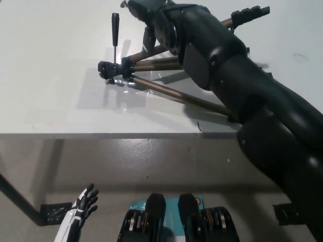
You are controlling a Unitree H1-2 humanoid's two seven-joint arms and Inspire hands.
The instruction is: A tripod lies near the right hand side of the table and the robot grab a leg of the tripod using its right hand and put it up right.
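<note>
The tripod (151, 75) lies flat on the white table (50, 101), toward the table's right side, with its head (108, 69) pointing to my left and its legs fanning out to my right. A thin black handle (115, 30) rises from the head toward the far edge of the table. The near leg (166, 93) runs diagonally toward the front edge until my forearm hides it; the foot of the far leg (250, 12) shows beyond my arm at the upper right. My black right arm (242, 96) crosses the picture from the lower right and covers most of the legs and whatever lies on the table behind them. My right hand (151, 15) is above the upper legs, just beside the tripod's head; from this angle I cannot tell whether its fingers are apart or closed, or whether they touch a leg. My white left hand (85, 201) rests low at my left, below the table's edge, its fingers spread and holding nothing.
</note>
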